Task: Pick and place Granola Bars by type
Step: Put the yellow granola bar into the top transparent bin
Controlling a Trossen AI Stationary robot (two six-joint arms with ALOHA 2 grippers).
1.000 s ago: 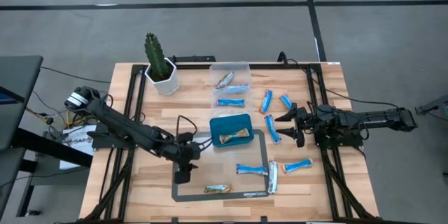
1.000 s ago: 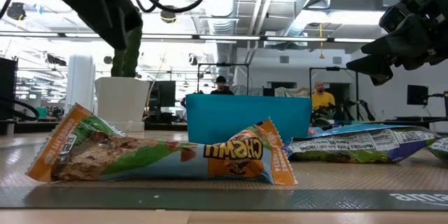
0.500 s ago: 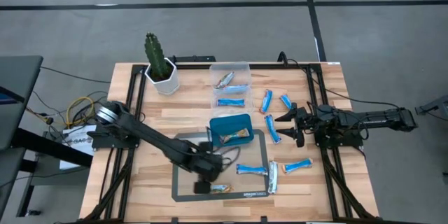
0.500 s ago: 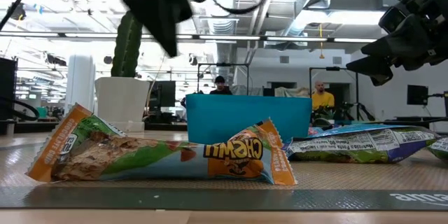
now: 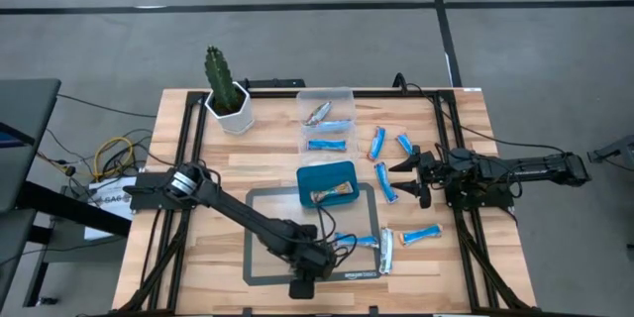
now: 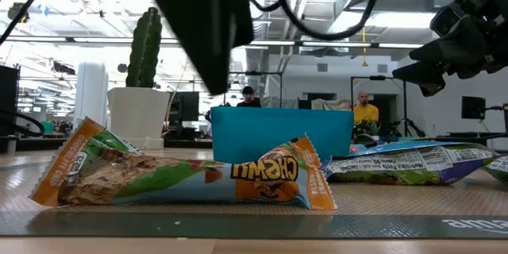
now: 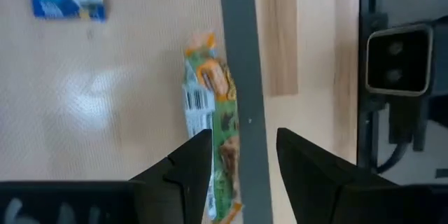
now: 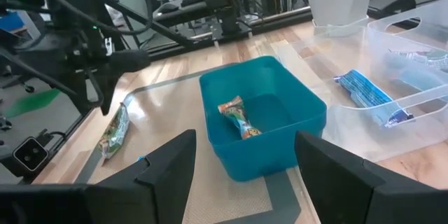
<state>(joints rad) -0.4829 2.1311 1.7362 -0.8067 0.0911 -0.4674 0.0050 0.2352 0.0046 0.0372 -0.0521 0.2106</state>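
Observation:
A green-and-orange granola bar [image 6: 190, 176] lies flat on the mat near the table's front edge; it also shows in the left wrist view [image 7: 213, 122]. My left gripper [image 7: 241, 150] is open and hangs above it, its fingers on either side of the bar's near end, clear of it; in the high view [image 5: 300, 282] it covers the bar. My right gripper [image 5: 408, 180] is open and empty at the right, beside the teal tray [image 5: 327, 170], which holds one tan bar [image 8: 238, 120]. Blue bars [image 5: 355, 240] lie on the table's right half.
A clear bin [image 5: 327, 119] at the back holds two blue bars and a silvery one. A potted cactus [image 5: 224, 89] stands at the back left. The grey-edged mat [image 5: 260, 198] lies at front centre. People show in the room far behind [image 6: 365, 111].
My left gripper has swung toward the table's right and near edges, from the mat's left border to a place above the green-and-orange bar. The bar has stayed where it was.

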